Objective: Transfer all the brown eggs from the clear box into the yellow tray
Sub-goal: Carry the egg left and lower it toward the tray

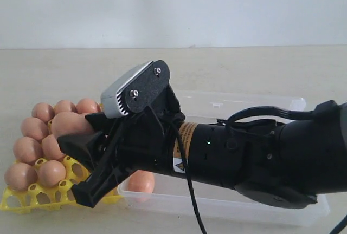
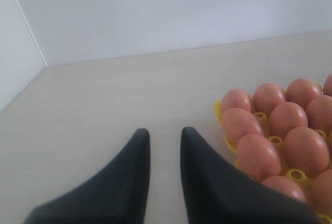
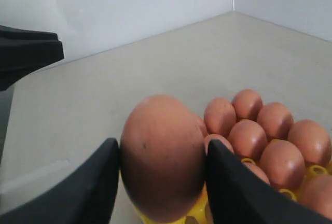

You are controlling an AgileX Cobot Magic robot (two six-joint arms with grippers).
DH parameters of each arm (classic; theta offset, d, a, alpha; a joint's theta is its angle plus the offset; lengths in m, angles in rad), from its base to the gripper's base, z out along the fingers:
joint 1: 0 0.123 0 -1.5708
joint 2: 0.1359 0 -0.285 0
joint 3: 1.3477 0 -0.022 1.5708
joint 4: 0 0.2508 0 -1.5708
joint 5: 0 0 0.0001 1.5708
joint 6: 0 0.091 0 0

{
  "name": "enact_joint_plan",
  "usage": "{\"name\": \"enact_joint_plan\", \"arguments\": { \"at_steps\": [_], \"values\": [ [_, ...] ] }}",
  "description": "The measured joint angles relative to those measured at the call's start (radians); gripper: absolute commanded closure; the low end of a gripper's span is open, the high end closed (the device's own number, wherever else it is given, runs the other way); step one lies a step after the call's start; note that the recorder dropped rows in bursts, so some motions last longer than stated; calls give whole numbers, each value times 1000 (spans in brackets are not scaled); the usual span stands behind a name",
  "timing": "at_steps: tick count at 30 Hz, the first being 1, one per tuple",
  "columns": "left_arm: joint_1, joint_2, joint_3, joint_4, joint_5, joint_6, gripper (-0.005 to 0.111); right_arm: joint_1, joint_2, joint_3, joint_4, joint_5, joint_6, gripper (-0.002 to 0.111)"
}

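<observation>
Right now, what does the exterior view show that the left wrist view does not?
Only the exterior view shows the clear box with a loose egg visible in it, and the right gripper closed on the held egg by the yellow tray. Only the left wrist view shows the left gripper, slightly apart and empty, over bare table. Both show the yellow tray and its seated eggs.

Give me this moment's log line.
right hand: shut on brown egg | over yellow tray, not yet released | clear box: one remaining egg in view | left hand: empty, beside tray
</observation>
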Motion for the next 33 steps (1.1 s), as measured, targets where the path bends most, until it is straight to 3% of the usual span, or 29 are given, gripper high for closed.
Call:
{"name": "enact_joint_plan", "arguments": {
  "at_steps": [11,33],
  "values": [
    [0,0,0,0,0,0,85,0,130,-7,-23,-58,22,108],
    [0,0,0,0,0,0,85,0,329,-180,-65,-91,117,108]
  ]
}}
